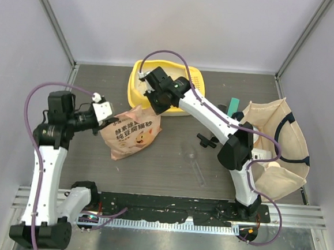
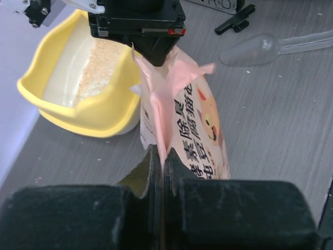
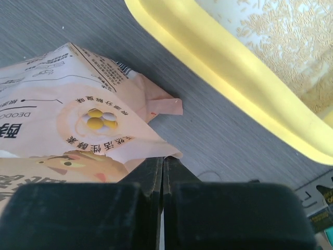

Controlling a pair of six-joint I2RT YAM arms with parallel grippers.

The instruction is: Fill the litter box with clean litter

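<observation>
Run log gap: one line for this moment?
left tool: shut on soft peach-orange plastic litter bag edge | right tool: shut on bag top corner | yellow rectangular plastic litter box: some pale beige litter granules inside

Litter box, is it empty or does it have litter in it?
Partly filled: beige litter covers part of the litter box floor, and the rest is bare white.
</observation>
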